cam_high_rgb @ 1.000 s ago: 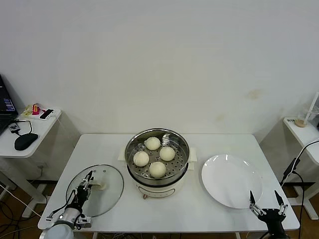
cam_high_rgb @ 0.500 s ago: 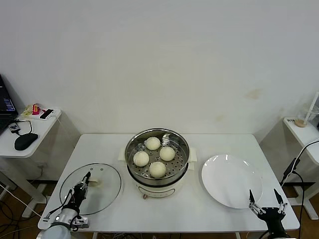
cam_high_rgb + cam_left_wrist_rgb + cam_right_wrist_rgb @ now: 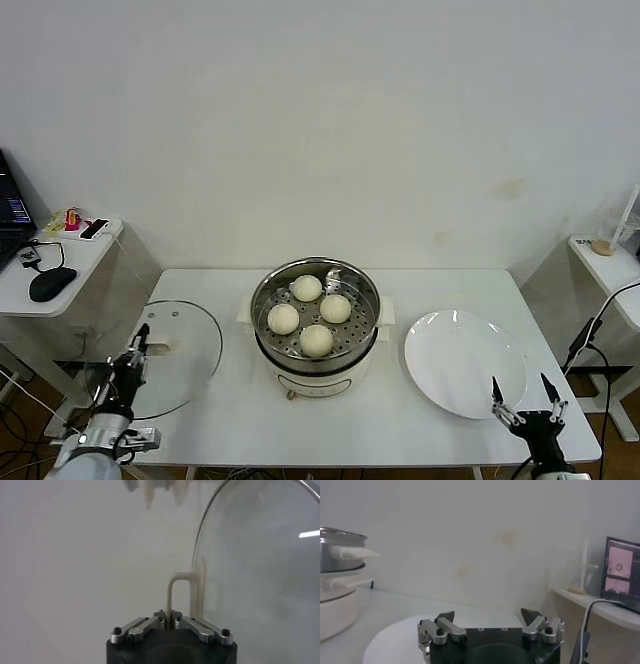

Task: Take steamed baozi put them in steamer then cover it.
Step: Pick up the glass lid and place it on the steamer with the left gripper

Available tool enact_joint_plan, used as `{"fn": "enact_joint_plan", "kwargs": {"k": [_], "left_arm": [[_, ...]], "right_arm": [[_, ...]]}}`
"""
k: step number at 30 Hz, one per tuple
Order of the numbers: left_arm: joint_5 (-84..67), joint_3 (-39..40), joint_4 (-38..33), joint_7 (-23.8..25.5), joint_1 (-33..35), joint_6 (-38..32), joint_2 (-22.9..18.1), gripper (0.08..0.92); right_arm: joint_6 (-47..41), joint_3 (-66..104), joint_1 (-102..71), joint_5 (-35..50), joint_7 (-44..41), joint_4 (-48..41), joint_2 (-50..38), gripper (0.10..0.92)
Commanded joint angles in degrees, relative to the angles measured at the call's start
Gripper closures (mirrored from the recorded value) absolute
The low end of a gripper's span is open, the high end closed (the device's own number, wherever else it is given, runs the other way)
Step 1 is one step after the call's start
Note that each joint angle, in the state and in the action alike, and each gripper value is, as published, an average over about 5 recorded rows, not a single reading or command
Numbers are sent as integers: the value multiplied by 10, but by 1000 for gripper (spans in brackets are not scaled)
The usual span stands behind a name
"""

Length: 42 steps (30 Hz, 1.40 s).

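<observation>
The steamer (image 3: 315, 352) stands mid-table, uncovered, with several cream-white baozi (image 3: 316, 340) on its perforated tray. My left gripper (image 3: 135, 345) is shut on the cover's cream bar handle (image 3: 180, 592). It holds the glass cover (image 3: 178, 352) lifted and tilted over the table's left edge, well left of the steamer. In the left wrist view the fingertips (image 3: 170, 614) pinch the handle, with the glass cover (image 3: 260, 570) beside it. My right gripper (image 3: 527, 400) hangs open and holding nothing at the table's front right corner, beside the plate. It also shows as the right gripper (image 3: 489, 616) in its wrist view, with the steamer (image 3: 340, 545) at the left edge.
A flat white plate (image 3: 465, 362) lies to the right of the steamer. A side table (image 3: 60, 262) with a mouse and small items stands at the left. Another side table (image 3: 610, 262) stands at the far right, with cables hanging near it.
My left gripper closed on the cover's handle, then lifted the cover off the table and carried it left, tilting it up. The right gripper barely shifted.
</observation>
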Motion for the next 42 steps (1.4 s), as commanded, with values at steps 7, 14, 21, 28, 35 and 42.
{"fn": "enact_joint_plan", "kwargs": {"k": [7,14,21,28,35,42], "left_arm": [[-87,99,-175,110,-54,119,82,866],[-84,256,-132,126,-183,176,85,866],[6,338,-102,183,-256,228,26,866],[88,382,-85,240,-286,250,-61,866],[152,415,-48,272,-306,259,-138,866],[172,428,-12,281,-312,263,-165,866]], "right_arm": [[7,-24,4,-48,3,-6,7,203],[3,-29,19,-88,5,-12,19,203],[-5,-44,39,-111,8,-34,23,203],[-4,-54,48,-135,11,-55,27,203],[-5,-62,49,-148,12,-61,35,203],[-10,-72,46,-148,11,-58,41,203]]}}
